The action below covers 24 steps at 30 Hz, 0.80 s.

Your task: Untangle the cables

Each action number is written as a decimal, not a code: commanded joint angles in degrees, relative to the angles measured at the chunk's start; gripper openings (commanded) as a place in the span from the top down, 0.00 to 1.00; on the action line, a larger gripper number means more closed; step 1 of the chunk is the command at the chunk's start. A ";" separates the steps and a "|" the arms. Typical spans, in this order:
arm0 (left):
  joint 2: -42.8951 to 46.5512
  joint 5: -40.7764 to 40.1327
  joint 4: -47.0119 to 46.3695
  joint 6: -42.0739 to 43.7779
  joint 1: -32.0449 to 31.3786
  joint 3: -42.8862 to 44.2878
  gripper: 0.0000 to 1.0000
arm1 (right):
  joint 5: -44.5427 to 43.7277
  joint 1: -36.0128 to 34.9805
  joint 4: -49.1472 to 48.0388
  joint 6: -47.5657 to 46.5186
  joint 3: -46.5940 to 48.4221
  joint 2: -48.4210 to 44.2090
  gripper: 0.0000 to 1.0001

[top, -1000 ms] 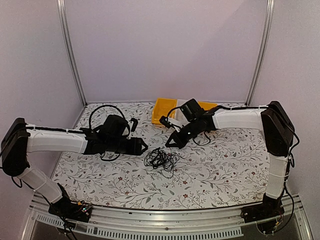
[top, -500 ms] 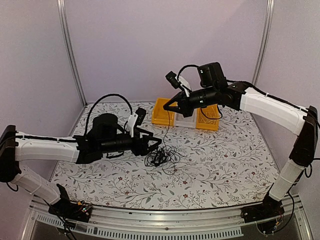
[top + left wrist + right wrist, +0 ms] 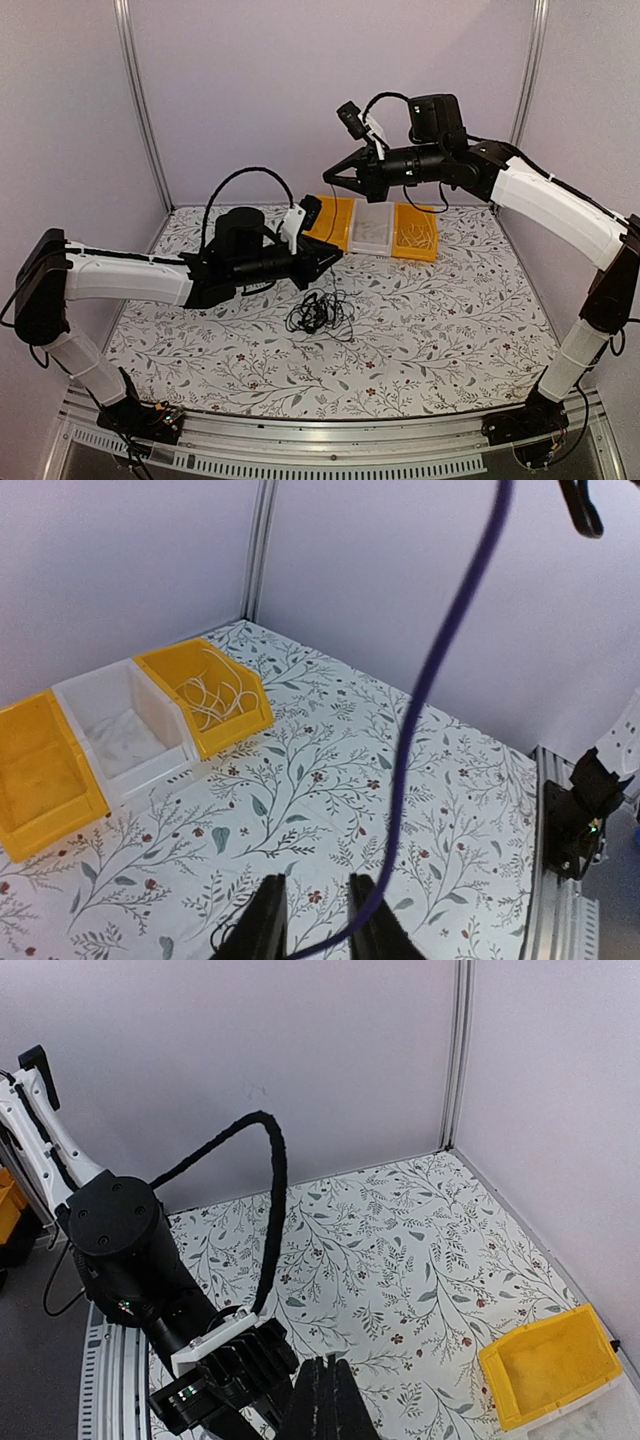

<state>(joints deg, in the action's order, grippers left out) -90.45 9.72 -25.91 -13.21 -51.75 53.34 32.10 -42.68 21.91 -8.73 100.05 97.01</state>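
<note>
The cables lie as a small black clump on the flowered table, with one thin strand pulled up out of it. High above the clump, my right gripper is shut on the top of that strand. The strand runs down into the gap between the fingers of my left gripper, against the right finger. The left jaws stand apart, wider than the strand, well above the clump.
Three bins stand in a row at the table's back: a yellow one, a white one and a yellow one holding pale strands. The left arm's thick looped hose arches over its wrist. Walls close in three sides.
My right gripper has risen from the clump to high above it, drawing a strand up. The left gripper moved right and up to the strand, and its jaws have narrowed.
</note>
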 commanded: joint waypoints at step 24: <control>13.64 -8.56 9.19 -5.87 -0.30 4.26 1.00 | 2.95 -2.50 -27.78 -7.97 -37.17 -4.81 0.21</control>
<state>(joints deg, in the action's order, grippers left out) -78.72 3.97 -18.46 -16.40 -51.75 56.42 33.61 -42.65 5.21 -13.26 64.42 93.32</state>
